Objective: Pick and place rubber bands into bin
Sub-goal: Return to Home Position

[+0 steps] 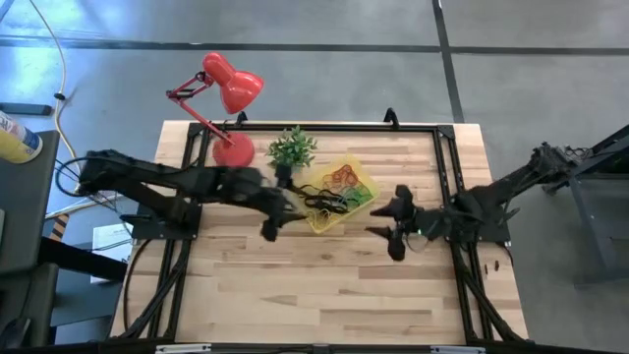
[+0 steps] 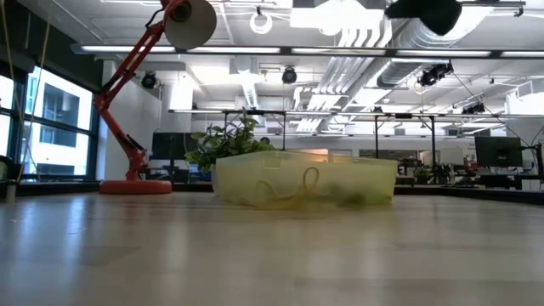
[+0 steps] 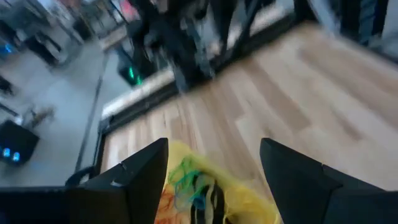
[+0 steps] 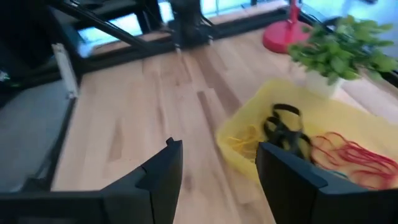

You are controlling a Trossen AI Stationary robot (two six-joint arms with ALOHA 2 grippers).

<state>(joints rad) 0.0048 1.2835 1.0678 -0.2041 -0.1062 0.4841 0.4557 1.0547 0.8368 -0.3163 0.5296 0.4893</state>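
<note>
Left wrist view smears the rubber bands (image 3: 185,178) in the bin (image 3: 249,196) (edge cut off); left gripper (image 3: 213,149) and right gripper (image 4: 217,149) gape.

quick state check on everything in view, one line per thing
rubber bands, lying inside the bin
bin, upright on the table, holding the bands
left hand, open, empty
right hand, open, empty
lamp, standing upright, on or off unclear
plant, upright

The translucent yellow bin (image 1: 360,175) sits mid-table, holding tangled rubber bands (image 1: 332,192) (black, red, orange, green).
</note>
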